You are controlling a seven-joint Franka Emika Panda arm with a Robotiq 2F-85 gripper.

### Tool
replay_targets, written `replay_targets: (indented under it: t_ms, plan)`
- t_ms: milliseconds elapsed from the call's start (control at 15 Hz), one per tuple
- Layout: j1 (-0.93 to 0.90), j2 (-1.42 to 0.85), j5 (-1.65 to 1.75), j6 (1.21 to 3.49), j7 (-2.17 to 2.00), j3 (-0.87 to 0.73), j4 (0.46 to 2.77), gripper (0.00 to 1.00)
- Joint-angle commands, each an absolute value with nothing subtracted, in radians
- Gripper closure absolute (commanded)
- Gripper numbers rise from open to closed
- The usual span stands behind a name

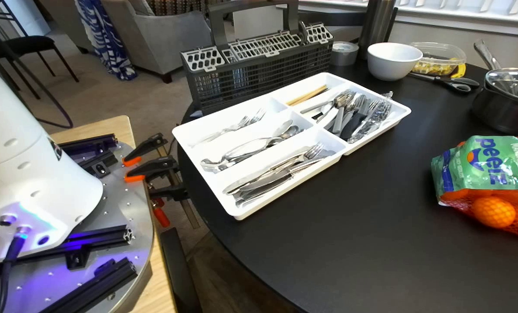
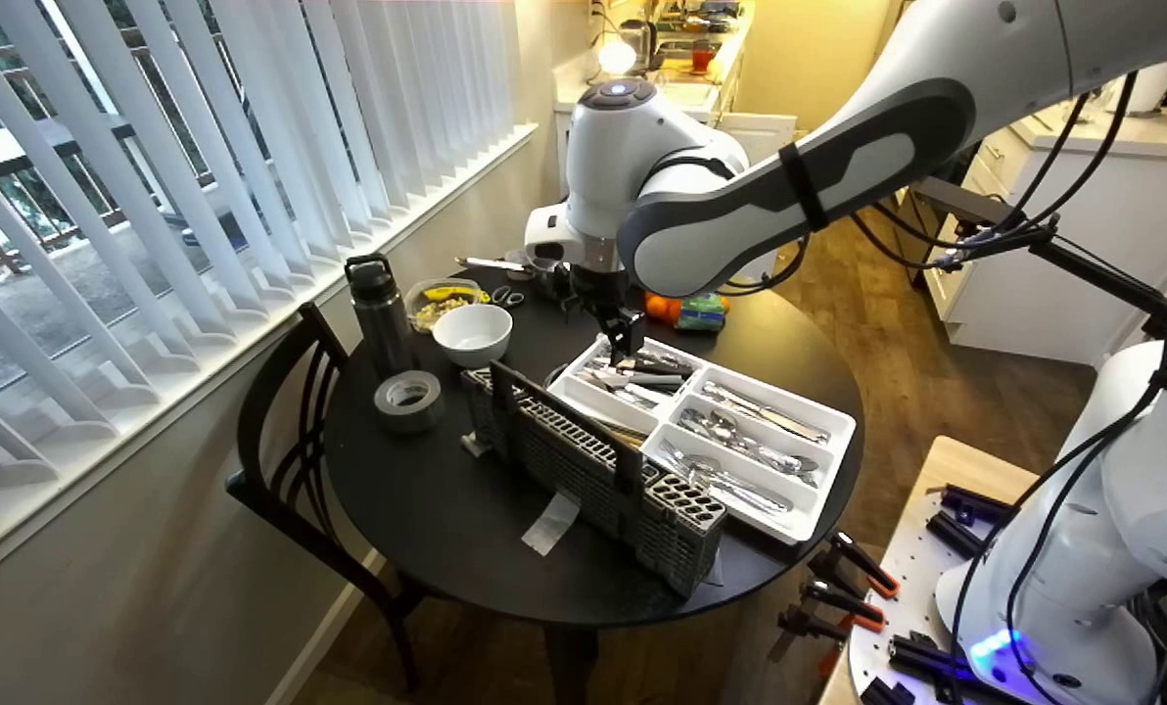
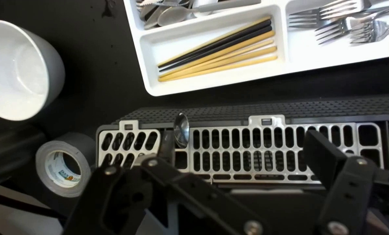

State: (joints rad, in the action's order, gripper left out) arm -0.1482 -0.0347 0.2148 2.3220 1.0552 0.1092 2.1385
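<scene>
My gripper [image 3: 241, 147] is open, its fingers spread over the grey lids of a dark cutlery basket [image 3: 279, 109]. Nothing shows between the pads. A spoon's bowl [image 3: 181, 130] shows at the gap between two lids, beside the left finger; I cannot tell whether they touch. In an exterior view the gripper [image 2: 625, 338] hangs from the arm, pointing down. The basket [image 1: 259, 78] stands beside a white tray [image 1: 196, 132]. The tray holds forks, spoons, knives, mixed utensils and chopsticks [image 3: 214, 52] in separate compartments.
Near the basket are a white bowl [image 1: 393, 61], a tape roll [image 3: 64, 163] and a dark bottle [image 2: 378, 313]. Scissors [image 1: 459, 84], a plastic container [image 1: 437, 61], a pot [image 1: 502, 108] and a mandarin bag [image 1: 498, 165] share the table. The basket's handle [image 2: 515, 421] rises above its lids.
</scene>
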Motion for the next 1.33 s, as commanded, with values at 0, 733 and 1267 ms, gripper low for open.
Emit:
replay_targets:
  t_ms: [0,733,1267]
  plan:
    - [-0.129,-0.056,0.295,2.341,1.041,0.106,2.154,0.00]
    - [-0.114,-0.221,0.365,2.467,1.134,0.115,2.078,0.00]
    - [-0.104,-0.288,0.328,2.485,1.170,0.138,2.015,0.00]
